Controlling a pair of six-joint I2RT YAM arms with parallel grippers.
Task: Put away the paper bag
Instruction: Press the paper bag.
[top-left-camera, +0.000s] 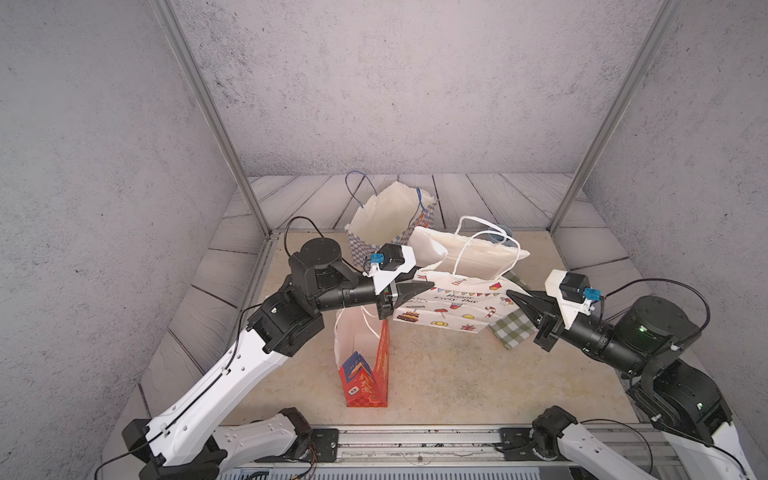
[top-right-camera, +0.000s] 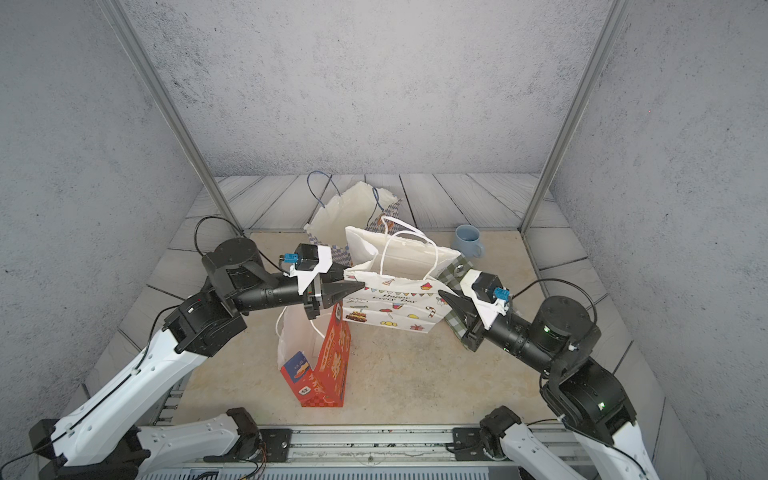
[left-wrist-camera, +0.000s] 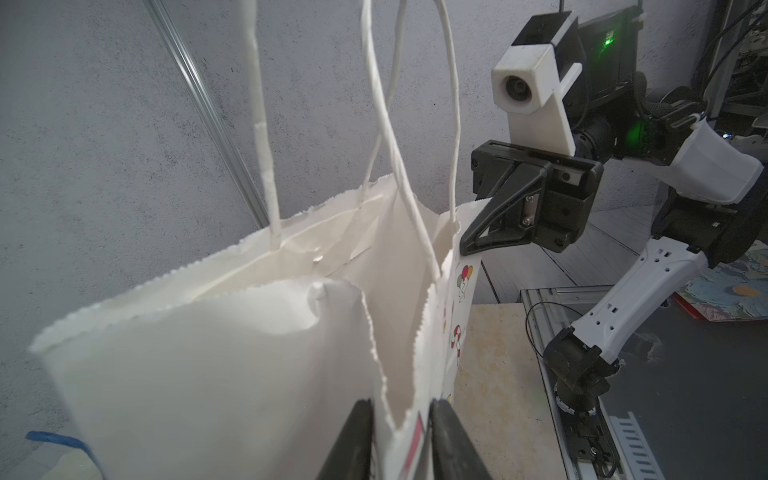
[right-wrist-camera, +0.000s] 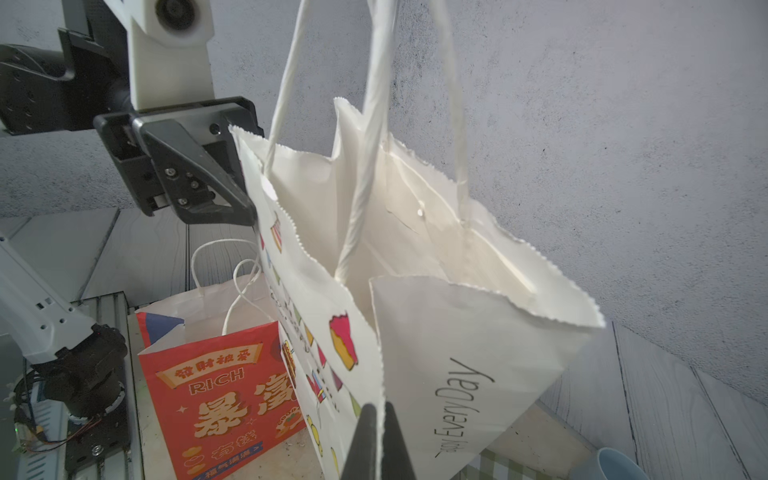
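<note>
Desk (top-left-camera: 436, 374): pale top, three bags, a cloth and a mug on or over it.

Bag (top-left-camera: 451, 309): white, party prints. It hangs mouth-up at centre, a touch toward 12 o'clock, handles raised.

Red bag (top-left-camera: 365, 374): upright at 7 o'clock. Checked bag (top-left-camera: 386, 216): open-mouthed at 11 o'clock, just behind the bag. Green check cloth (top-left-camera: 513, 328): at 3 o'clock, partly behind the bag.

Left tool (left-wrist-camera: 399, 436): at the bag's 9 o'clock rim corner. The jaws stand narrow with the folded rim between them; I cannot tell whether they bite the paper. Right tool (right-wrist-camera: 380, 419): at the 3 o'clock corner, pinched tight on the rim.

Mug (top-right-camera: 467, 241): blue, at 1 o'clock.

Progress, my reading: early. The bag is taken at its rim corners and lifted, but not flattened. Folding and stowing are all left. Nothing shows where it should go.

Hidden: the bag's base sits behind its own front, but the bag hangs. The cloth may be another bag; too little shows.
</note>
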